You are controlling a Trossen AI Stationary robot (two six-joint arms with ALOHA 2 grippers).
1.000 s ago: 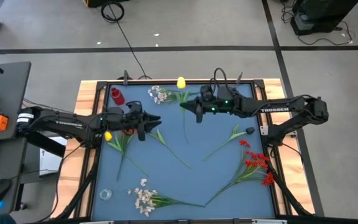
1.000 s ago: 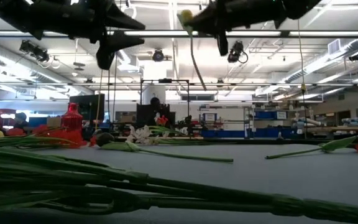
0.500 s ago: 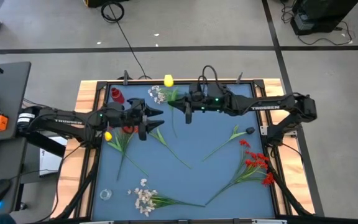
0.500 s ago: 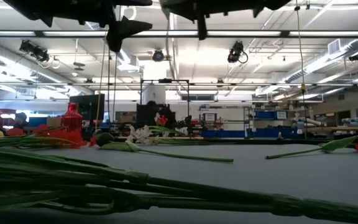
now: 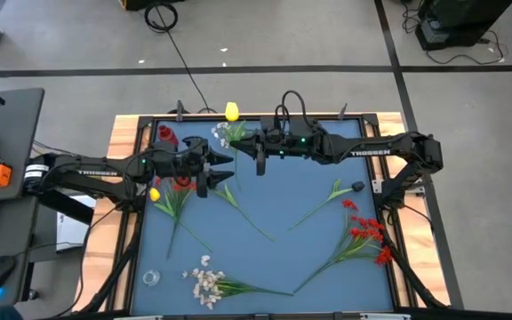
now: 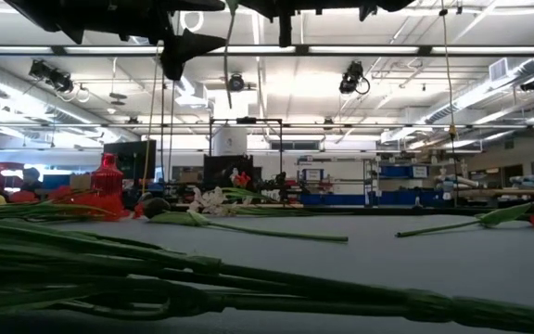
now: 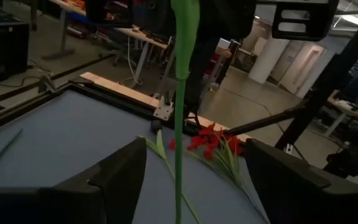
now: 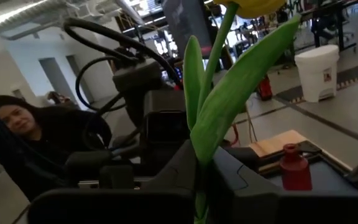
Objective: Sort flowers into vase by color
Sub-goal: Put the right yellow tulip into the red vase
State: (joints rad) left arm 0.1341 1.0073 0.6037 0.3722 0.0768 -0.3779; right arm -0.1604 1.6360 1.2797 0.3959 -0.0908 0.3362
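Observation:
A yellow tulip point(image 5: 231, 111) on a green stem stands upright above the table's far middle, with my right gripper point(image 5: 256, 153) shut on it. The lower stem point(image 6: 227, 56) hangs free. My left gripper point(image 5: 229, 167) is open just left of it. In the left wrist view the stem point(image 7: 179, 118) runs between the two spread fingers, touching neither. The small red vase point(image 5: 165, 136) stands on its base at the far left, also in the right wrist view point(image 8: 295, 168). My right gripper pinches the tulip's stem point(image 8: 199, 167) between its two fingers, just below where the leaves spring. The fingers come level from the table's right and lie across the stem. The tulip is lifted clear and upright, bloom point(image 8: 253, 6) above, the rest of the stem hanging below.
Lying on the blue mat point(image 5: 274, 267) are a white cluster point(image 5: 207, 284) near the front, red sprays point(image 5: 367, 236) at the right, a dark-budded stem point(image 5: 356, 187), another white cluster point(image 5: 225, 133) at the far edge and a yellow flower point(image 5: 154, 193) at the left. A person shows behind point(image 8: 17, 118).
My right gripper has carried the tulip up and toward the table's left edge, toward my left gripper, rolling a little; the flower stays upright and clear of the mat. My left gripper has opened wider and risen slightly.

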